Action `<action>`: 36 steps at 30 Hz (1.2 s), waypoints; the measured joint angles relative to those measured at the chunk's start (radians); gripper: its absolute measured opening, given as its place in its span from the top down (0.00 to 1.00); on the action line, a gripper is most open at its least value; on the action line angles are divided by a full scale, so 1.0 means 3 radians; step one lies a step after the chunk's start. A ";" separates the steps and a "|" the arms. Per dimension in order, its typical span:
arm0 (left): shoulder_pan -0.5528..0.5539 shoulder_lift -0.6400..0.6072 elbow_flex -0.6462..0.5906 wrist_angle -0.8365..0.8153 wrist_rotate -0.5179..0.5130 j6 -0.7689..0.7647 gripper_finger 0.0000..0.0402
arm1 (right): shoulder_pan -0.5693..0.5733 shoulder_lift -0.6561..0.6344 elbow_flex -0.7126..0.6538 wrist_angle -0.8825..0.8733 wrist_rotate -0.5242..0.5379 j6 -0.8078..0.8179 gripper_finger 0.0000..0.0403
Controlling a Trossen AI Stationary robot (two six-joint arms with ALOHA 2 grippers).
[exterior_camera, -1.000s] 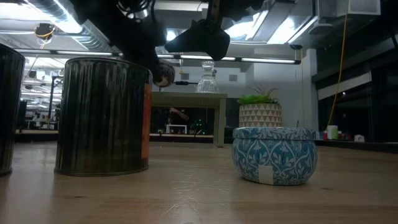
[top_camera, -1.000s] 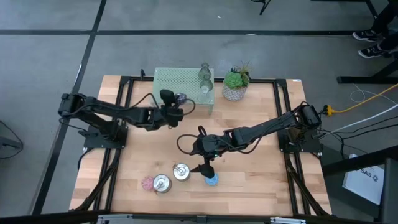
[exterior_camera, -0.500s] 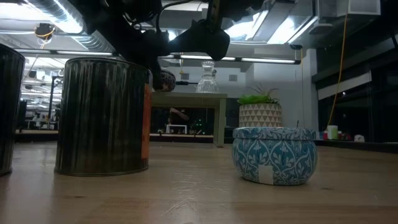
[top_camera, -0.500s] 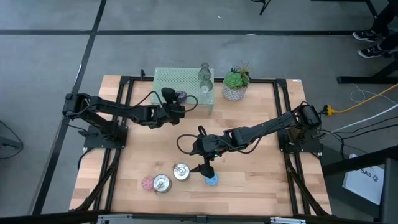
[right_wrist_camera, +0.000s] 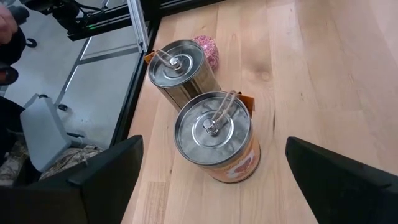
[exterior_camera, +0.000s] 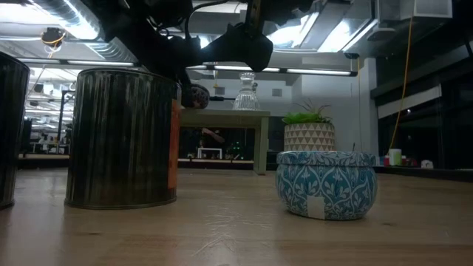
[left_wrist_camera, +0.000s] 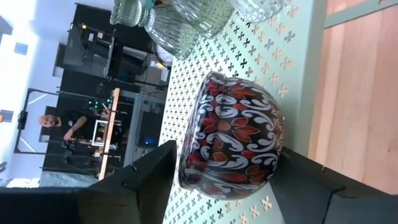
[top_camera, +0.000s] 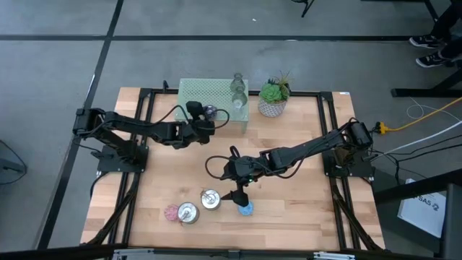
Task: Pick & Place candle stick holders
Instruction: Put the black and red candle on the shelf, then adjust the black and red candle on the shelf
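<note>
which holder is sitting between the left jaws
The red, white and dark patterned bowl holder on the mint mesh stand, flanked by the left gripper. The clear glass holders stand farther along the stand; the other holders sit near the table's front edge.

Red, white and dark patterned holder (left_wrist_camera: 235,134) sits upright on the mesh stand (top_camera: 198,96) near the clear glass ones (top_camera: 237,90); blue (exterior_camera: 326,183), pink (right_wrist_camera: 208,50) and two silver tins (right_wrist_camera: 214,134) up front.

Shiny metal tins (right_wrist_camera: 213,135) on a matt wooden table (right_wrist_camera: 311,74).
</note>
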 joint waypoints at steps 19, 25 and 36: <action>0.0084 -0.0196 -0.0004 0.0131 0.0315 -0.0305 0.32 | 0.0000 0.0000 0.0000 -0.0002 -0.0002 0.0000 0.03; 0.0163 -0.0368 -0.0004 0.0091 0.0481 -0.0504 0.32 | 0.0000 0.0000 -0.0001 -0.0001 -0.0002 0.0000 0.03; 0.0204 -0.0371 -0.0004 -0.0111 0.0841 -0.0864 0.32 | 0.0001 0.0000 -0.0001 0.0012 -0.0012 0.0027 0.03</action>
